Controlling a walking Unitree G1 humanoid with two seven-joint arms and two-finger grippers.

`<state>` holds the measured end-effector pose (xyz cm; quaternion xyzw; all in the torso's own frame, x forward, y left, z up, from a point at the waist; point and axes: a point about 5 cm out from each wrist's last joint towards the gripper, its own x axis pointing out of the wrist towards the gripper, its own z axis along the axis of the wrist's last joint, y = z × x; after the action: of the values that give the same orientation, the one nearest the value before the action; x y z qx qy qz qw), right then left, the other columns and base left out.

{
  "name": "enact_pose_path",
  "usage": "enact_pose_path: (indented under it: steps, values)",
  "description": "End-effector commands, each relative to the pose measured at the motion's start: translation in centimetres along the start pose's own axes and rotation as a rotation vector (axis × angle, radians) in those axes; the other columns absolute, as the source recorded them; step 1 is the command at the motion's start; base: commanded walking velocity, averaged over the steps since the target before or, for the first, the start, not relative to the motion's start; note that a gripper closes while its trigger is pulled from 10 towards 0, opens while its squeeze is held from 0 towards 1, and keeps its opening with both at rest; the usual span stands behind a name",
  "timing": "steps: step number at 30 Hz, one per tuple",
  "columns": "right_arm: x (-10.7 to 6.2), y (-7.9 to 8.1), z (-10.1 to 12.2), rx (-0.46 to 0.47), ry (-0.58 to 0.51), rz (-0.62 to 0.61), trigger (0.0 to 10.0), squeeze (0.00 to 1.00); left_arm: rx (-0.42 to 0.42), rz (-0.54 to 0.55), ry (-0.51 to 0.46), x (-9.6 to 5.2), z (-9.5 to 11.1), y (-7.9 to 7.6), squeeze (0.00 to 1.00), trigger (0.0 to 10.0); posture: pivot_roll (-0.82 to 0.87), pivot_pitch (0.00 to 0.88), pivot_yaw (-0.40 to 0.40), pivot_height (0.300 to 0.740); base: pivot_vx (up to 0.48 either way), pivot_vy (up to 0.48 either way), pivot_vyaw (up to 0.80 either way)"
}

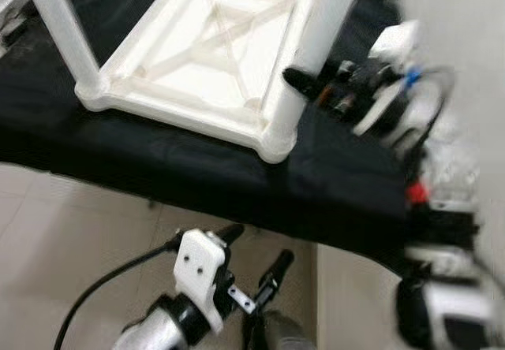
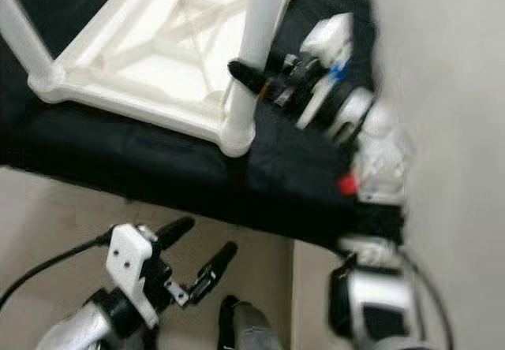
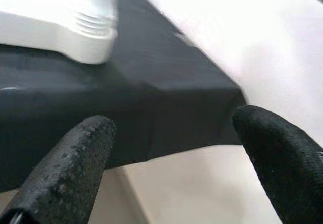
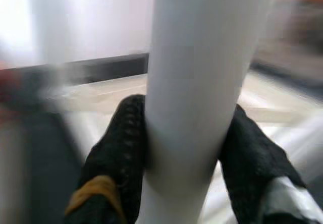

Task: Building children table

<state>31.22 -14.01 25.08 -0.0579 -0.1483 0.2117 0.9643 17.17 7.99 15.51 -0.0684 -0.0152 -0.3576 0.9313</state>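
Nearest me, my left gripper (image 1: 256, 267) hangs over the floor (image 1: 47, 232) below the front edge of the black-covered bench (image 1: 197, 173), its fingers spread and empty. Beyond it the white tabletop frame (image 1: 213, 42) lies upside down near the bench's front right corner, and my right gripper (image 2: 251, 78) pinches the corner leg (image 4: 197, 82) low down, close to its socket. The plastic looks light, stiff and slick, so I judge a low hold steadies it best; the wall (image 2: 450, 90) crowds my right.

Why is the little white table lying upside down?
It is upside down: the table top lies flat on the black cloth, legs pointing up. Why, I cannot tell.
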Motion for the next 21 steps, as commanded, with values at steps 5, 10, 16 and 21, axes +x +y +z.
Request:
enact_pose_path:
  steps: [5, 10, 16, 21]
  values:
    - [-0.9, 3.3, -6.7, -0.072, 0.321, -0.213, 0.0, 0.0, -0.007, 0.006, 0.032, 1.4, -1.9, 1.5, 0.0, 10.0, -0.08, 0.069, -0.159, 0.74, 0.0, 0.0, 0.0]
    - [2.6, 3.9, -6.9, -0.081, 0.297, -0.188, 0.0, 0.0, -0.011, 0.015, 0.032, 2.1, -2.4, 2.7, 0.0, 10.0, -0.06, 0.014, -0.16, 0.74, 0.0, 0.0, 0.0]
    - [3.7, 5.8, -5.7, 0.02, 0.29, -0.147, 10.0, 0.0, 0.003, 0.043, 0.01, 2.1, -2.2, 2.9, 0.0, 10.0, -0.04, 0.041, -0.166, 0.74, 0.0, 0.0, 0.0]
    - [2.9, 6.3, -3.6, 0.152, 0.095, 0.176, 10.0, 1.0, 0.013, 0.034, -0.007, 1.1, -1.4, 2.0, 0.0, 10.0, -0.02, 0.118, -0.139, 0.74, 0.0, 0.0, 0.0]
